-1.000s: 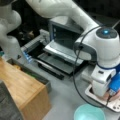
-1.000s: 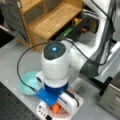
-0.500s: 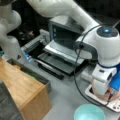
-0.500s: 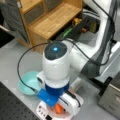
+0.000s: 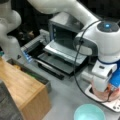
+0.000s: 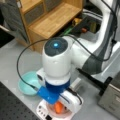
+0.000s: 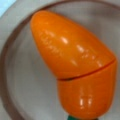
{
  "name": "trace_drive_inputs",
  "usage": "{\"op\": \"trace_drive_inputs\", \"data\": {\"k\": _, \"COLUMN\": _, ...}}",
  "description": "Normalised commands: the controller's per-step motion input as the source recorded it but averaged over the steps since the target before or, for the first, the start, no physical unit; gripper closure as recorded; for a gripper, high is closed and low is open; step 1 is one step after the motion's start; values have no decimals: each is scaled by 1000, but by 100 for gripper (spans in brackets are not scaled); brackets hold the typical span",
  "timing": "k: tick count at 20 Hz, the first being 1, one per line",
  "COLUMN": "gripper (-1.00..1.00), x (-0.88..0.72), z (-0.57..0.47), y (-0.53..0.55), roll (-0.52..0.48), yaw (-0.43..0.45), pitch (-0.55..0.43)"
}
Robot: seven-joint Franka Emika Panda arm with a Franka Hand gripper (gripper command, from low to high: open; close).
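The gripper (image 6: 60, 108) is lowered directly over an orange toy carrot (image 7: 75, 65) lying in a shallow pale dish (image 7: 22, 82) on a white base (image 6: 42, 111). Whether its fingers are spread or pressed together cannot be told (they are hidden in every view). A teal bowl (image 6: 26, 83) sits beside the gripper, toward a front view's left. The smooth, tapered carrot could be squeezed out sideways if gripped off-centre, and the dish could be struck.

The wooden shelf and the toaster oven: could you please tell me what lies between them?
In a front view, a long grey tray of small items beside the wooden shelf, then bare table before the toaster oven.
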Motion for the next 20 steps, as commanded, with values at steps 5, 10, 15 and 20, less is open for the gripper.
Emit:
{"op": "trace_drive_inputs", "data": {"k": 5, "gripper": -100, "x": -8, "z": 164, "y": -165, "roll": -30, "yaw": 119, "pitch": 124}}
{"op": "trace_drive_inputs", "data": {"k": 10, "gripper": -100, "x": 13, "z": 119, "y": -369, "roll": 35, "yaw": 144, "pitch": 92}}
{"op": "trace_drive_inputs", "data": {"k": 15, "gripper": -100, "x": 11, "z": 79, "y": -360, "roll": 115, "yaw": 128, "pitch": 71}}
{"op": "trace_drive_inputs", "data": {"k": 20, "gripper": -100, "x": 6, "z": 68, "y": -488, "roll": 174, "yaw": 109, "pitch": 82}}
